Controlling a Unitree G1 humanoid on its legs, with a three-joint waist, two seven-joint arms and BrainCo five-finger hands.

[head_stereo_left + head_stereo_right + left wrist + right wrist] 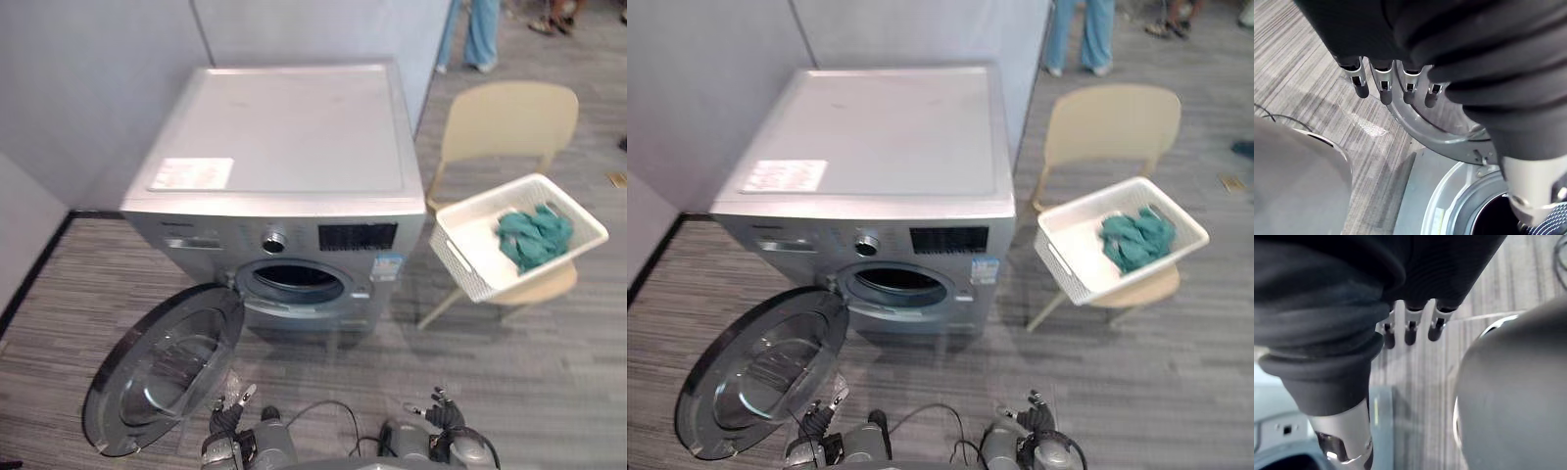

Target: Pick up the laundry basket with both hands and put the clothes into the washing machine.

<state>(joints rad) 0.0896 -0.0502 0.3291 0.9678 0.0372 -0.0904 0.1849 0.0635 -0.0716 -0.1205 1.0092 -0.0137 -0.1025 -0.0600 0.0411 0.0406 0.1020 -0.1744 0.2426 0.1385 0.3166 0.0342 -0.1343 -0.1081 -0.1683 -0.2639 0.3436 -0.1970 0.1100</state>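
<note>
Left hand (1384, 81): low before the washing machine (284, 137), just beside the near edge of its open door (162, 377). Its fingers (1359, 83) are straight and spread in a row, pointing down toward the floor (549, 392); they grasp nothing and touch nothing. Past them, the left wrist view shows the door's curved rim and the round drum opening (294, 279).

Right hand (1411, 328): low on the robot's right, in front of the machine and well apart from the basket. Its fingers (1437, 328) hang relaxed and uncurled above the floor, free of any object.

Laundry basket (456, 259): white and perforated, resting tilted on the seat of a beige chair (509, 117) just to the right of the machine. Teal clothes (532, 235) lie bunched in its far right corner.

The door hangs swung out to the left of the drum opening, its inner face turned upward, between the left hand and the grey wall (88, 88). A person's legs (480, 34) stand on the floor beyond the chair.
</note>
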